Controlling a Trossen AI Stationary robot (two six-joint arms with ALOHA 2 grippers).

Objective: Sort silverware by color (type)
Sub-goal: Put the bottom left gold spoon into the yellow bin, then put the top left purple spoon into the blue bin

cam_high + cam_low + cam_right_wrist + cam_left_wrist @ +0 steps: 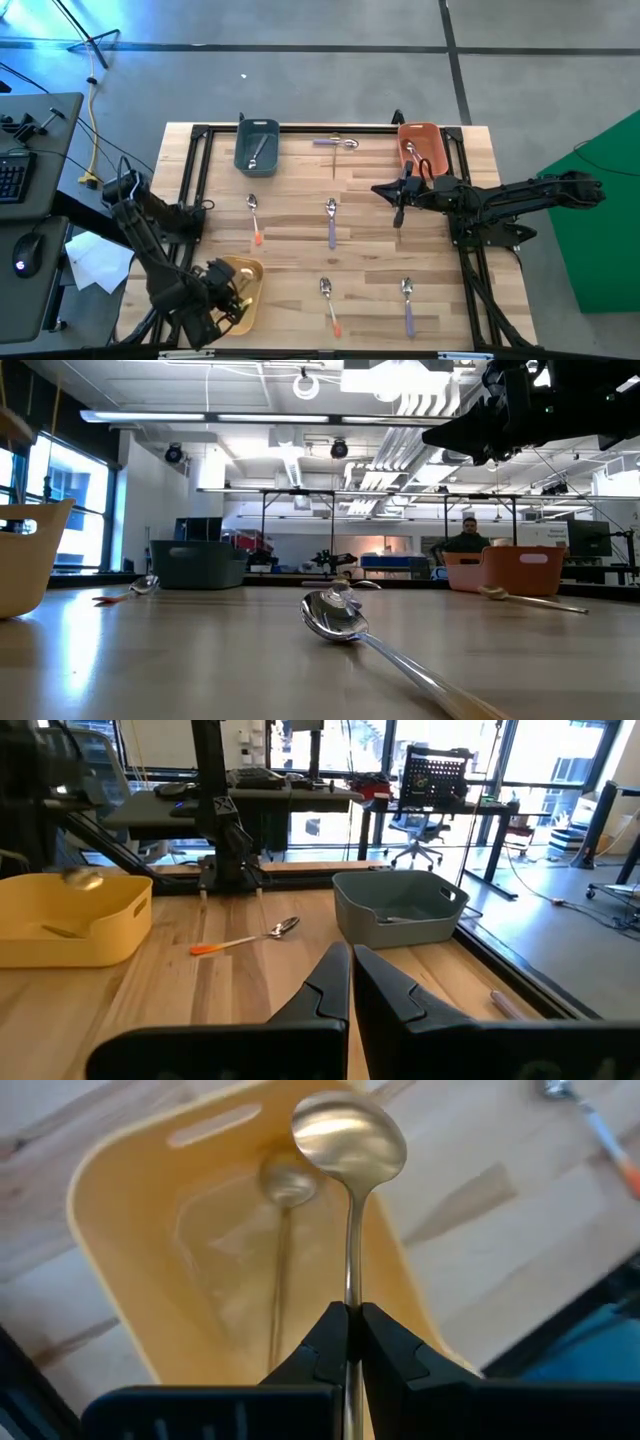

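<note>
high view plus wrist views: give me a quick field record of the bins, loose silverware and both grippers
yellow bin: near left corner, one gold spoon lying inside
left gripper: shut on a second gold spoon, held over the yellow bin
grey bin: far side, one utensil inside
orange bin: far right, utensils inside
right gripper: shut, empty, beside the orange bin
loose on table: seven utensils, two orange-handled, three purple-handled, two gold
sorting: not finished

1 camera looks straight down on the counter [300, 215], 1 sits level at its surface, and 2 ride the wrists; all share it.
</note>
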